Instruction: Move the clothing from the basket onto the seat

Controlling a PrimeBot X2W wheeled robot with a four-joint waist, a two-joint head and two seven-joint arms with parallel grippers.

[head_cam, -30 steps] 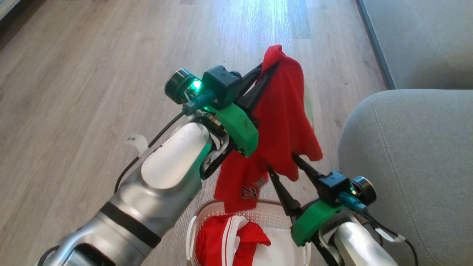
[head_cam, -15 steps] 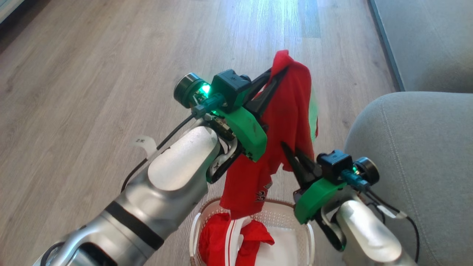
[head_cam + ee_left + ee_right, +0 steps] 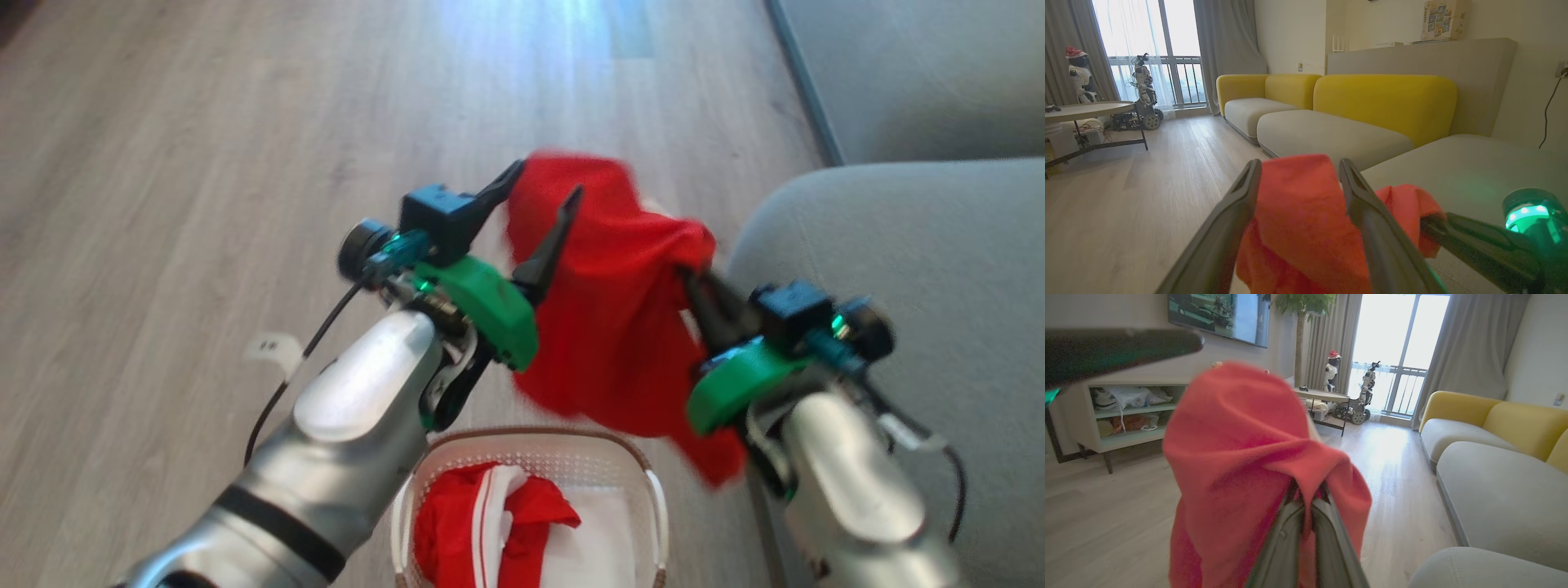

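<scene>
We carry one red garment (image 3: 612,343) in the air between our two arms, above the far rim of the basket (image 3: 535,435) and just left of the seat (image 3: 898,245). Our right hand (image 3: 692,278) is clenched on a fold at the garment's right edge, fingers pressed together with cloth bunched around their tips. The whole weight hangs from that one pinch, and the rest droops below. Our left hand (image 3: 540,189) stands released, its fingers spread wide on either side of the cloth's far left part. The fabric lies loose between them, and we cannot tell whether it brushes a finger. We judge the split sensible: the right arm is the one beside the seat, so it bears the load, while the open left hand leaves the cloth free to go right without being stretched between us. The other garment (image 3: 490,523), red with a white stripe, lies crumpled in the basket near us, not yet moved. The basket sits on the floor (image 3: 204,163) near the seat's rounded edge, which makes each carry short. The risk we see is the hanging tail catching the rim, or the cloth slipping from so small a pinch.
</scene>
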